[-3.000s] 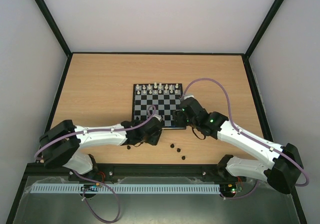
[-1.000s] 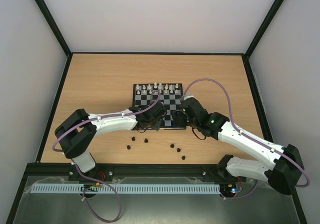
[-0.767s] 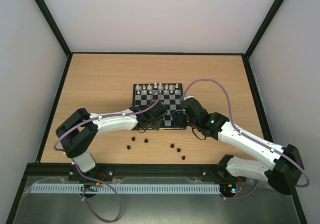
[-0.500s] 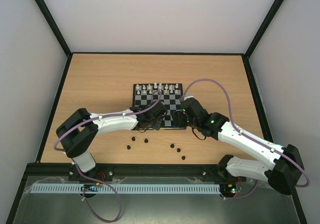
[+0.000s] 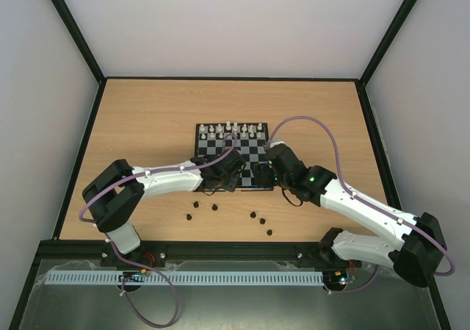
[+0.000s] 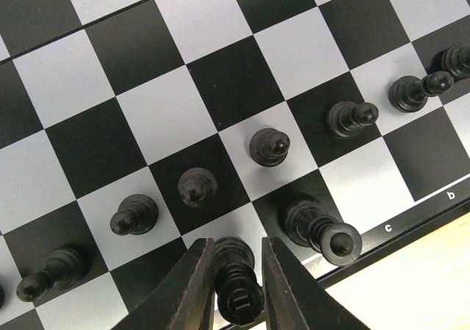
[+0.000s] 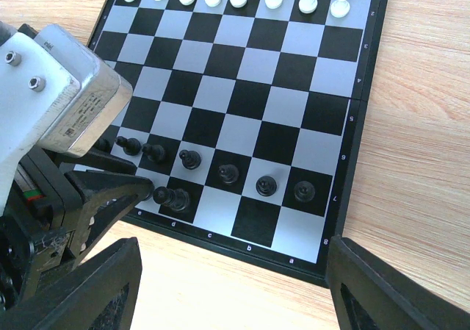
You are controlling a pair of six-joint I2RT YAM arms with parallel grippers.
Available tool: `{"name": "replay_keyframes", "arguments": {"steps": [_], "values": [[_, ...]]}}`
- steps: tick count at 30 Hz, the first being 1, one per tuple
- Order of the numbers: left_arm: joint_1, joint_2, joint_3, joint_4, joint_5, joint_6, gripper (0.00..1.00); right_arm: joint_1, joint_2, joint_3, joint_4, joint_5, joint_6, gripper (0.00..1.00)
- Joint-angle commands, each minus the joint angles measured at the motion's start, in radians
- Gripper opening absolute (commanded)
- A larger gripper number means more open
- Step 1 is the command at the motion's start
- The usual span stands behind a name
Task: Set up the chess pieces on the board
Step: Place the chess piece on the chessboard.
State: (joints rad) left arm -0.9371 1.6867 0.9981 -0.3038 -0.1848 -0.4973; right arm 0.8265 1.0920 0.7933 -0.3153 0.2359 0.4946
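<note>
Left pincer (image 6: 233, 267) has moved onto the board (image 6: 66, 73), clamping a black piece (image 6: 236, 286); several loose pieces (image 5: 253, 214) wait on the surface (image 5: 147, 124); right pincer (image 7: 235, 271) gapes.

You have a wooden table (image 5: 147, 124) here. The board (image 5: 250, 150) lies flat on it near the middle. About 6 loose black pieces (image 5: 214, 207) lie on the bare wood, between the board and the near edge.

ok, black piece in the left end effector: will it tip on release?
Probably light: the black piece is tiny beside the left end effector. Likely tippy: tall for its width. Round in section, so it may roll if toppled.
</note>
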Motion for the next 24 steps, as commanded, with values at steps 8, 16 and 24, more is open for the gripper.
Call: {"name": "replay_keyframes", "arguments": {"steps": [8,16,24], "values": [[0.006,-0.004,-0.002,0.008,0.008,0.001,0.24,-0.003,0.005,-0.015,0.001,-0.007,-0.005,0.7],[0.006,-0.036,0.0,0.002,-0.003,-0.003,0.47,-0.003,0.002,-0.014,-0.001,-0.009,-0.005,0.7],[-0.002,-0.18,-0.018,-0.025,-0.028,-0.014,0.66,-0.002,0.006,-0.01,-0.009,-0.02,-0.004,0.83]]}}
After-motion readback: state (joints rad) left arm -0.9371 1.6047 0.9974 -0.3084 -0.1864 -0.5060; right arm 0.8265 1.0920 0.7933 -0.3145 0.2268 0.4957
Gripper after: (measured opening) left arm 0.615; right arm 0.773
